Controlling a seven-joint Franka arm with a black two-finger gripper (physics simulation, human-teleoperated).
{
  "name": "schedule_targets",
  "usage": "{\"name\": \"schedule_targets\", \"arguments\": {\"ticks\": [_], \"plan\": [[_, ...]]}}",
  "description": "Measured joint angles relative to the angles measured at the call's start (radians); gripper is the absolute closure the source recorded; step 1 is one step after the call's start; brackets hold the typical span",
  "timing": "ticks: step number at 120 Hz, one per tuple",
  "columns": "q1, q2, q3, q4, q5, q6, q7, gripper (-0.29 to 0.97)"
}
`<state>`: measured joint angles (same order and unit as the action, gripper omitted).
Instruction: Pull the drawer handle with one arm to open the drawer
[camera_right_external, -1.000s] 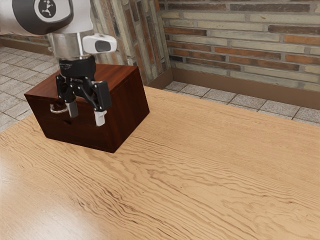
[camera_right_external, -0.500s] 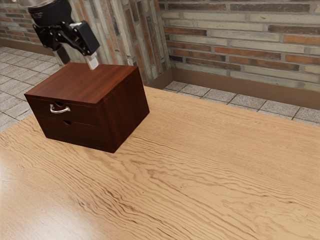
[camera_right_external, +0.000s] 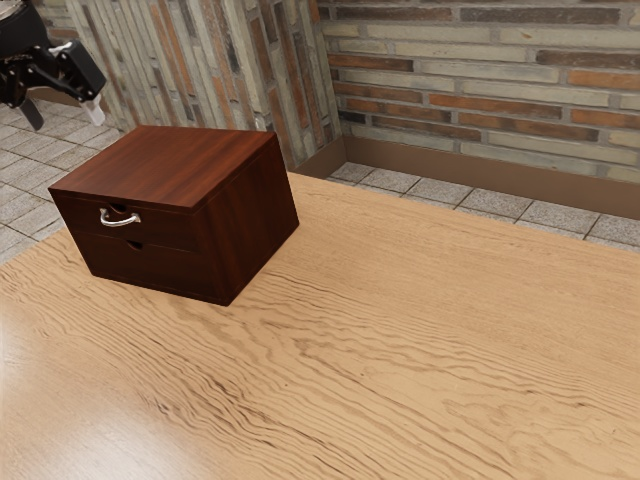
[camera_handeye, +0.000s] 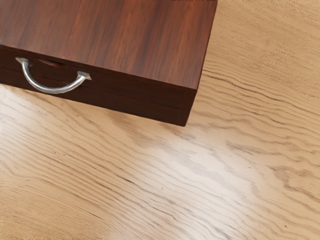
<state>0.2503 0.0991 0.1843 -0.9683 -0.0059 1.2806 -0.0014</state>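
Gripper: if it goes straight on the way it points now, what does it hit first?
Likely the table in front of the cabinet, going by the wrist view. The open gripper hangs high and tilted; the handle sits off that line. Depth unclear.

Looks down on a dark reddish-brown cabinet (camera_handeye: 110, 35) from above and in front. Shows the cabinet's smooth, grained top and, under its front edge, a narrow strip of the drawer front (camera_handeye: 125, 95). Bears a curved silver handle (camera_handeye: 50, 90) on that front, well away from the cabinet's visible corner, bowing outward. Rests on a pale wood-grain counter (camera_handeye: 200, 190) spreading before the cabinet and past its corner.
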Motion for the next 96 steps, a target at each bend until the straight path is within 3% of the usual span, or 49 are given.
{"name": "schedule_targets", "arguments": {"ticks": [16, 57, 96], "plan": [[0.079, 0.023, 0.0, 0.0, -0.013, 0.01, -0.006, 0.0], [0.173, 0.03, 0.0, -0.039, -0.023, 0.04, -0.034, 0.0], [0.215, -0.007, 0.0, -0.196, -0.035, 0.169, -0.434, 0.0]]}}
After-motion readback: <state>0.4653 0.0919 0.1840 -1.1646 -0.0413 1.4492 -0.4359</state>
